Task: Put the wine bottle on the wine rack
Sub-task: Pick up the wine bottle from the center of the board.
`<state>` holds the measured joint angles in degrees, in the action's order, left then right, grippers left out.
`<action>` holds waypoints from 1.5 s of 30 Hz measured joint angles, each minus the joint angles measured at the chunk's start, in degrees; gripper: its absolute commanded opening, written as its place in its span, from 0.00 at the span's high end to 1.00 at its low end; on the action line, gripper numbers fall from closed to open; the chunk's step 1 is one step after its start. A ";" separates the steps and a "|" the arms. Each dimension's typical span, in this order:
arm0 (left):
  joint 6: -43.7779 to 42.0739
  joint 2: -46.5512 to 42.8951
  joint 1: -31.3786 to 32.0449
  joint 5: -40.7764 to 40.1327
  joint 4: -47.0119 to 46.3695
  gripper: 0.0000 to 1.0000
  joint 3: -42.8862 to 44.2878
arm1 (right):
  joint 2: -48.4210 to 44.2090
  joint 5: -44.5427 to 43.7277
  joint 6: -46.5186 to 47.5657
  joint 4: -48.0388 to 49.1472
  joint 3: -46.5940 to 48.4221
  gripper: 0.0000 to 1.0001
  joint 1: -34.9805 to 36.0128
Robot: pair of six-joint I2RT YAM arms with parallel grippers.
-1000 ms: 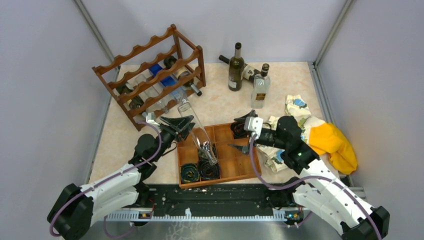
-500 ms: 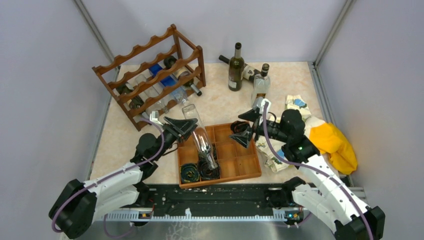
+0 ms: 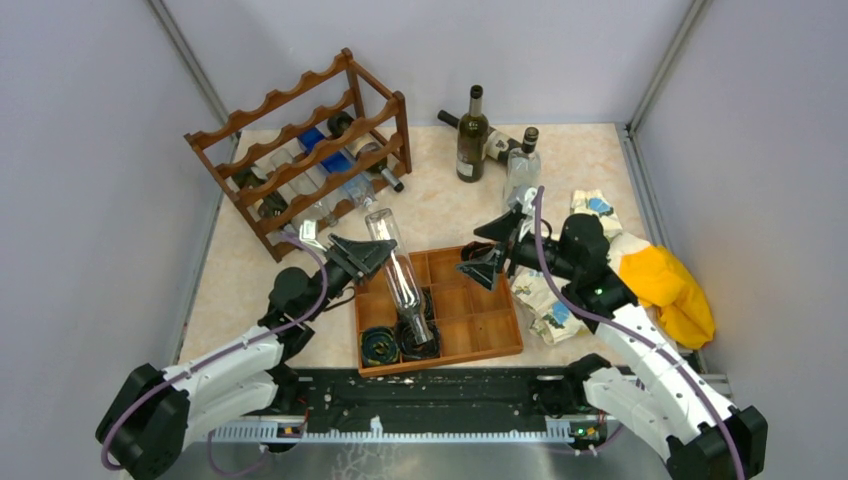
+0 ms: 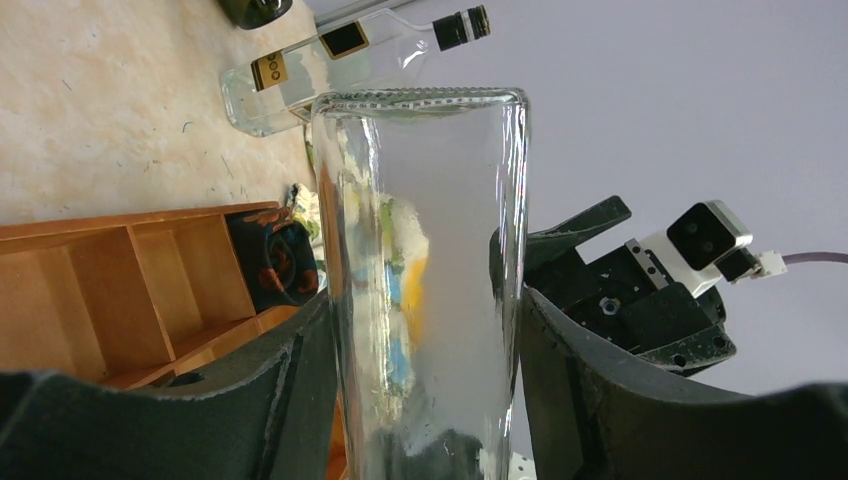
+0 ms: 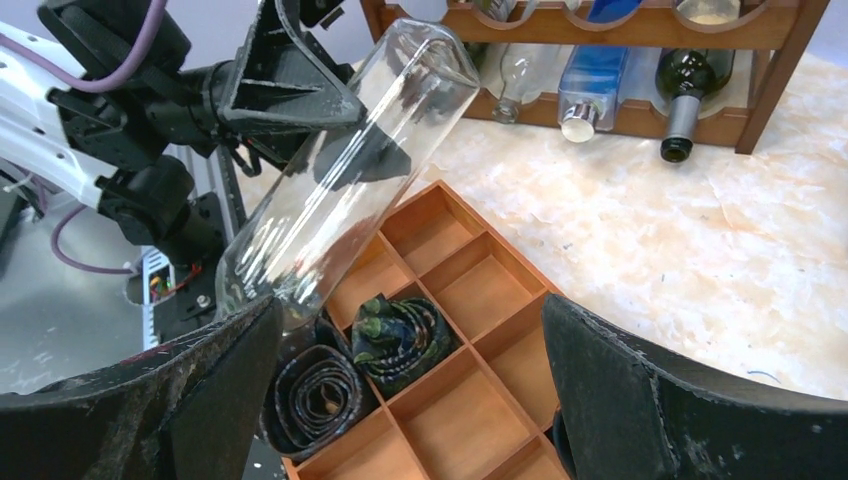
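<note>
My L gripper (image 3: 372,252) pinches tall clear glass bottle (image 3: 400,282), tilted over orange-brown compartment tray (image 3: 480,330); R gripper (image 3: 487,252) spread, empty. Slick glass may pivot and drop before reaching dark scalloped wooden rack (image 3: 300,150).

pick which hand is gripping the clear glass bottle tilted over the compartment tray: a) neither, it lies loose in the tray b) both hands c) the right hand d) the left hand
d: the left hand is clamped around the clear bottle, while the right hand is wide open and apart from it.
</note>
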<state>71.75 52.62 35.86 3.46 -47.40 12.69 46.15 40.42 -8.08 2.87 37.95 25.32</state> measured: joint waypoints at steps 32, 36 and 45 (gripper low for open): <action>-5.29 2.14 0.00 -5.60 -4.00 1.00 8.24 | 5.57 -0.02 -17.14 2.45 -1.70 0.02 11.21; -5.99 4.22 0.00 -7.19 -5.44 1.00 9.86 | 6.43 -0.07 -19.04 5.60 -1.70 0.02 12.50; -5.55 10.36 0.00 -8.70 -11.04 1.00 13.20 | 9.46 -2.25 -20.04 9.14 -1.60 0.15 14.08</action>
<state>66.19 62.98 35.86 -5.23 -58.43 25.89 55.61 38.17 -28.12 12.01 36.36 39.40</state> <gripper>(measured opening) 0.642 0.923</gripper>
